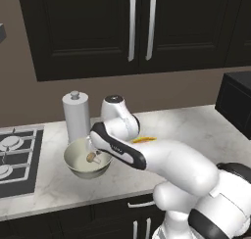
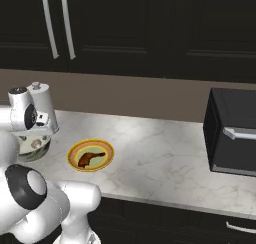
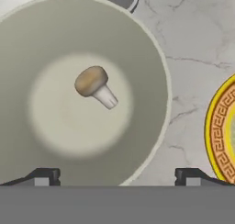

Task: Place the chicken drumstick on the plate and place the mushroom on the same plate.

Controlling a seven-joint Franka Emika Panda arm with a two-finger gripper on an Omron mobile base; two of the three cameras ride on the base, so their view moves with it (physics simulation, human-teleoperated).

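Marble tabletop point(image 2: 160, 153) carries the plate point(image 2: 73, 152) with the chicken drumstick point(image 2: 90, 158) on it, while the arm reaches forward and left, its empty hand point(image 3: 117, 177) spread wide, seemingly pointing down over the bowl point(image 1: 73, 162) holding the mushroom point(image 3: 95, 85).

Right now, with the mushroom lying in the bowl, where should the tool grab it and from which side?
Probably the cap, from straight above. The mushroom lies tipped on its side near the middle of the bowl, with its stem pointing along the floor. The high walls block a side approach. The cap is the widest, roundest part, so close across it; the stem looks too thin. The tool is open above the bowl.
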